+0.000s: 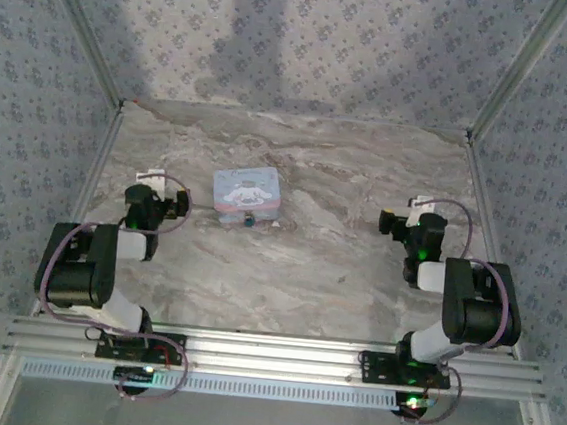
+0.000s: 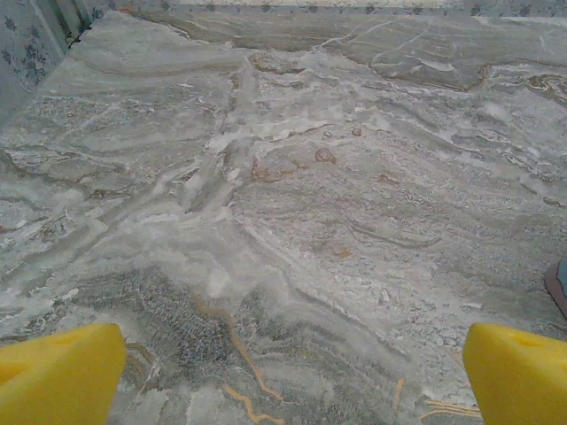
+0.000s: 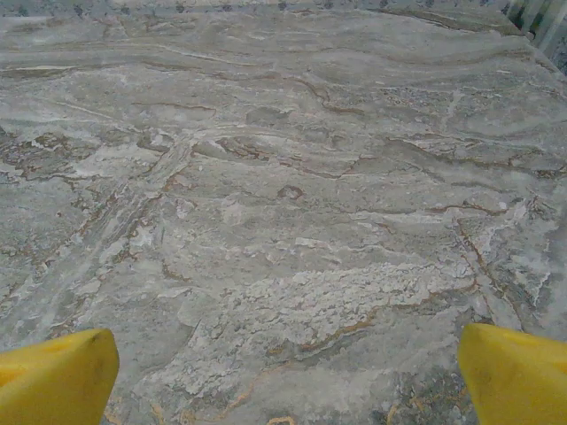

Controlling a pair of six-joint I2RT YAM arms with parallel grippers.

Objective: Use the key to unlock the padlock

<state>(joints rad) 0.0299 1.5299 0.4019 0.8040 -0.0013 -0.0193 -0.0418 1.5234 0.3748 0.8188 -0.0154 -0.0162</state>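
Nothing of the task looked done. In the top view the padlock (image 1: 250,220) lay just left of centre, at the near edge of a pastel tin (image 1: 249,189) on the tabletop (image 1: 338,268). Its shackle was too small to judge, and I could not pick out a key. The left claw (image 2: 283,381) and right claw (image 3: 283,376) both gaped wide, holding nothing. Grasping, inserting and turning the key all remained.
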